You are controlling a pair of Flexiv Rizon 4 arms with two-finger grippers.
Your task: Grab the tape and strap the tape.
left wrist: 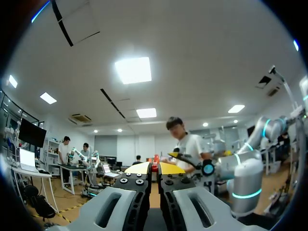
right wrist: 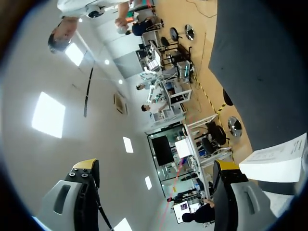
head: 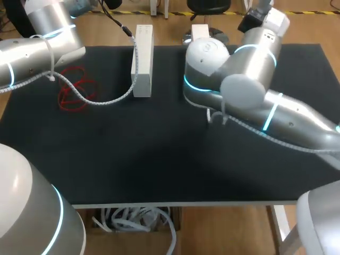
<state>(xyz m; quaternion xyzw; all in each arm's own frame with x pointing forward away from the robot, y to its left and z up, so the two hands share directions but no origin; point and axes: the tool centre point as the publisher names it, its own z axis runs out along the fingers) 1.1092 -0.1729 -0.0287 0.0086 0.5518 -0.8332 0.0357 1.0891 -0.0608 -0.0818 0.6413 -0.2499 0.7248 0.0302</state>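
Closest in, a pale rounded base (head: 32, 218) fills the near left corner, just past the front edge of the black counter (head: 159, 159). Farther back, the left arm (head: 37, 42) comes in over the counter's far left corner. From above its gripper is out of sight.

The tape (head: 77, 90), a loose red tangle of loops, lies on the counter's left side, close under that arm. A ribbed cable (head: 114, 98) sags from the arm across the tape and climbs along the left side of a long box (head: 142, 61), white, at the far middle.

In its own wrist view the left gripper (left wrist: 154, 168) points out level into the room, yellow tips drawn almost together. A sliver of red shows in the slit between them; whether it is pinched there I cannot tell.

Right of the long box another long box (head: 201, 32), also white, sits at the far edge, partly behind the right arm (head: 249, 79). That arm folds in from the right over the counter's middle. The right gripper (right wrist: 156, 166) stands wide open with nothing between its fingers.
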